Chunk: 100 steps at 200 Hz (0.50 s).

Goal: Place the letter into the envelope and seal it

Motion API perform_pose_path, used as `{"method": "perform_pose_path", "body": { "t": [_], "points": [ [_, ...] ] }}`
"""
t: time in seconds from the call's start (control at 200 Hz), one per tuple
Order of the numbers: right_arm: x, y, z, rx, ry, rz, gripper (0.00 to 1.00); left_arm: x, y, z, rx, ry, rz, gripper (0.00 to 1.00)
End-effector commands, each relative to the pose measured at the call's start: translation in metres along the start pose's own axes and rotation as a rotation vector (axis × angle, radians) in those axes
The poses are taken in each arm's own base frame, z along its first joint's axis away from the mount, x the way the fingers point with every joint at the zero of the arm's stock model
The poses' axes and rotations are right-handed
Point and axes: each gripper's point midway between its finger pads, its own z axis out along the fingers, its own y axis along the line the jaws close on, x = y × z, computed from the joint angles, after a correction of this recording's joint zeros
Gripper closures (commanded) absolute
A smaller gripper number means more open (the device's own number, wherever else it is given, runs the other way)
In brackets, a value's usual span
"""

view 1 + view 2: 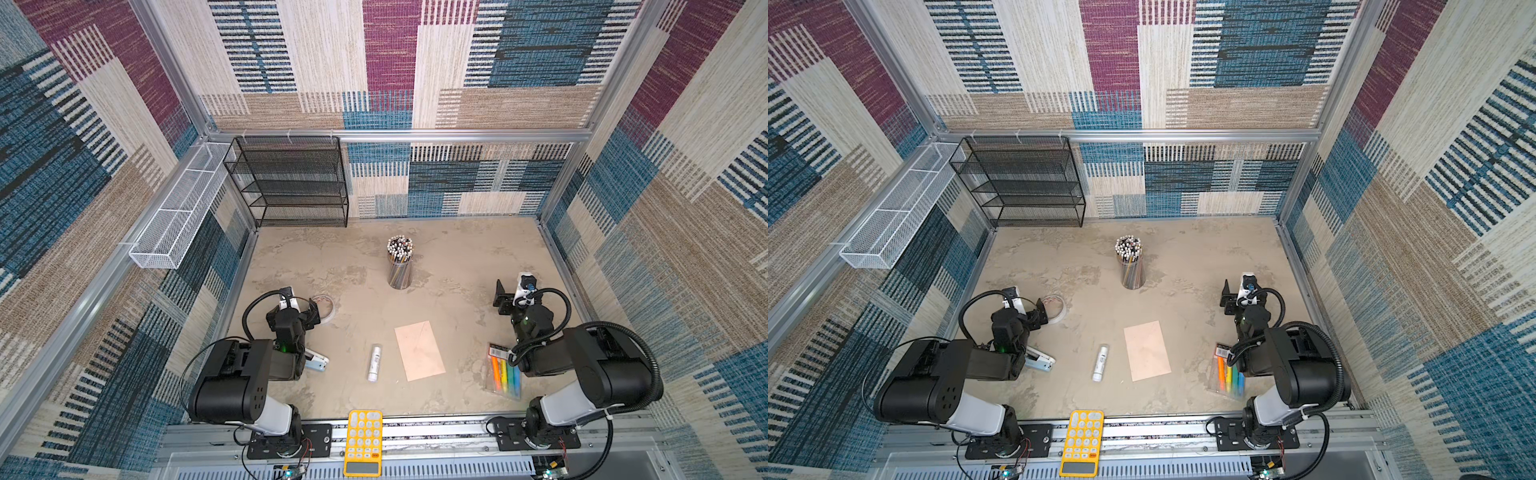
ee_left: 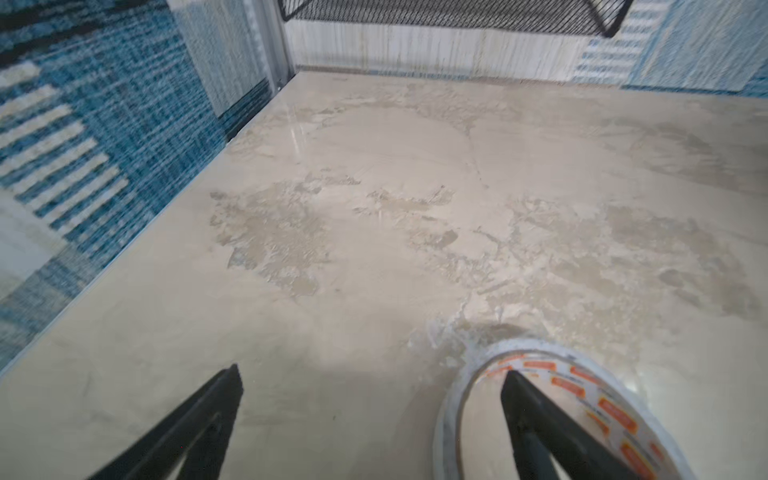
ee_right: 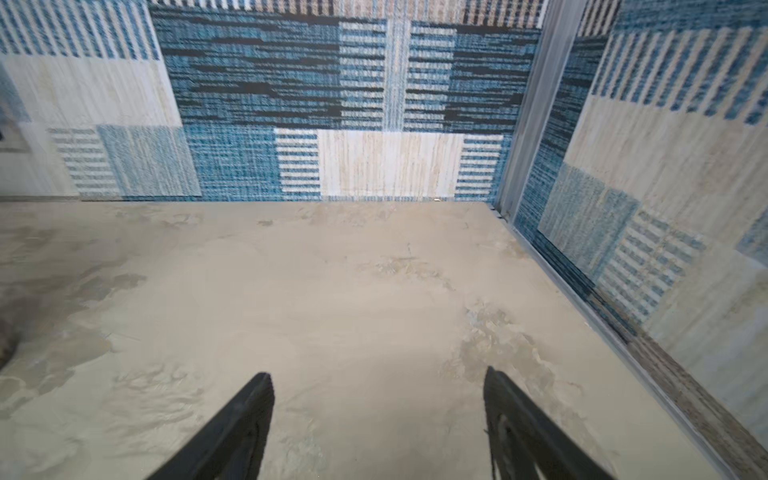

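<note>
free: far-right table [image 1: 478,249] | obstacles: pencil cup [image 1: 400,266], white tube [image 1: 375,362] beside envelope [image 1: 419,350]

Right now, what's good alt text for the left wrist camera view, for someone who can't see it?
The left gripper hangs open and empty over a mottled beige table, one finger overlapping a roll of clear tape with orange labels. A black mesh rack and blue patterned walls border the table.

- At your left gripper [image 2: 370,374], the tape roll [image 2: 582,395] is clear with orange labels.
- Closer to you than your right gripper [image 3: 376,374], you see the highlighter pack [image 1: 504,372]: orange, yellow, green, blue.
- Inward of that gripper, the envelope [image 1: 419,351] is plain peach-tan.
- Under both, the table [image 2: 374,208] is mottled beige.
</note>
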Motion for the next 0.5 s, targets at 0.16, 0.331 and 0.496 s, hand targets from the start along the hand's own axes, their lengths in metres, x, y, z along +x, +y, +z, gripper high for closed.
{"method": "perform_pose_path", "body": {
  "t": [0.16,0.331,0.496],
  "points": [
    [-0.011,0.007,0.002,-0.05,-0.039,0.028,0.0,-0.017,-0.019,0.028,0.064,0.059,0.049,0.01],
    [-0.01,0.006,0.003,-0.05,-0.035,0.027,0.0,-0.017,-0.017,0.027,0.058,0.063,0.044,0.01],
    [-0.01,0.007,0.003,-0.052,-0.033,0.026,0.0,-0.017,-0.017,0.027,0.058,0.071,0.044,0.01]
  ]
}}
